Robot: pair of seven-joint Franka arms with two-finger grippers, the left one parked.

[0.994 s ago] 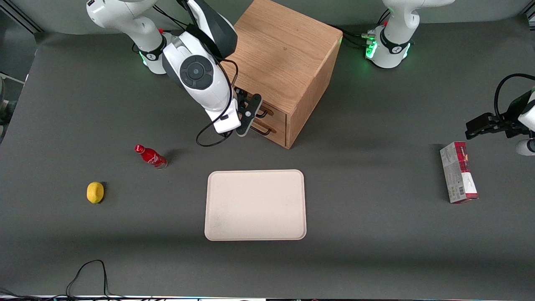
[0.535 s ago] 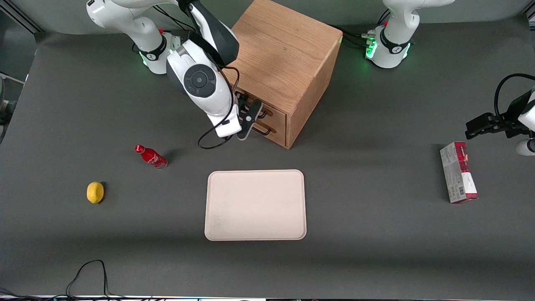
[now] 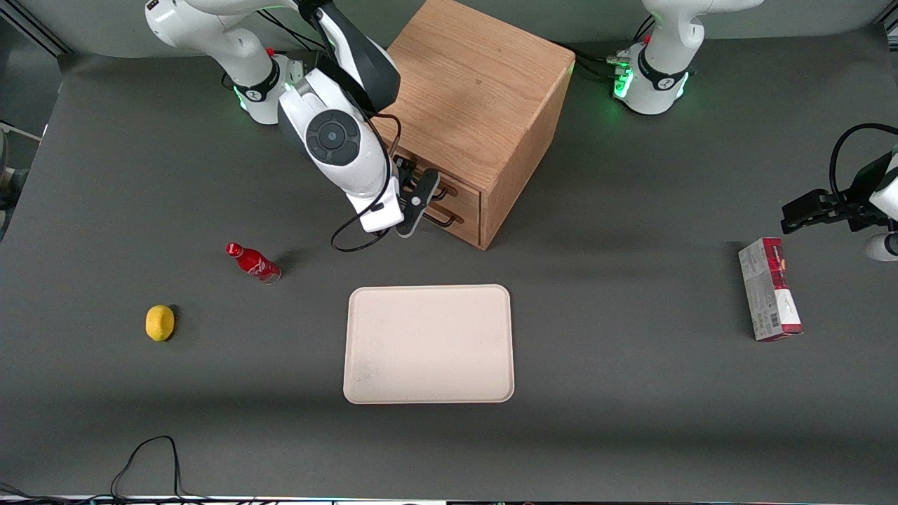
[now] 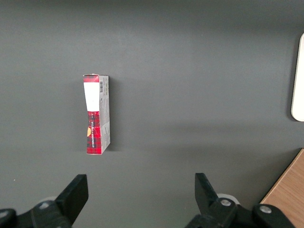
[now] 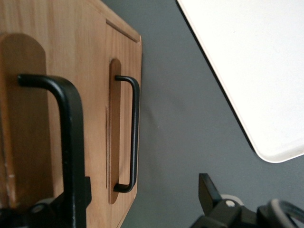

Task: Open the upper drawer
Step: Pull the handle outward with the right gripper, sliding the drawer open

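1. Here the gripper (image 3: pixel 415 198) sits right in front of the cabinet (image 3: pixel 477 105), at the upper drawer (image 3: pixel 449 188); its fingers (image 5: pixel 211 190) stand spread apart, with the drawer's black handle (image 5: pixel 71 137) between them, not clamped
2. The upper drawer lies flush in the cabinet front, above the lower drawer (image 5: pixel 121 123)
3. Nearer the front camera than the cabinet lies a tray (image 3: pixel 429 344); a bottle (image 3: pixel 252 261) and a lemon (image 3: pixel 160 322) lie toward the working arm's end

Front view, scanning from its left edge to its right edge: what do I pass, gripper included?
Lemon → red bottle → gripper, open at the upper drawer handle → oak cabinet → red-and-grey carton. The tray overlaps the gripper and cabinet sideways, so it is left out.
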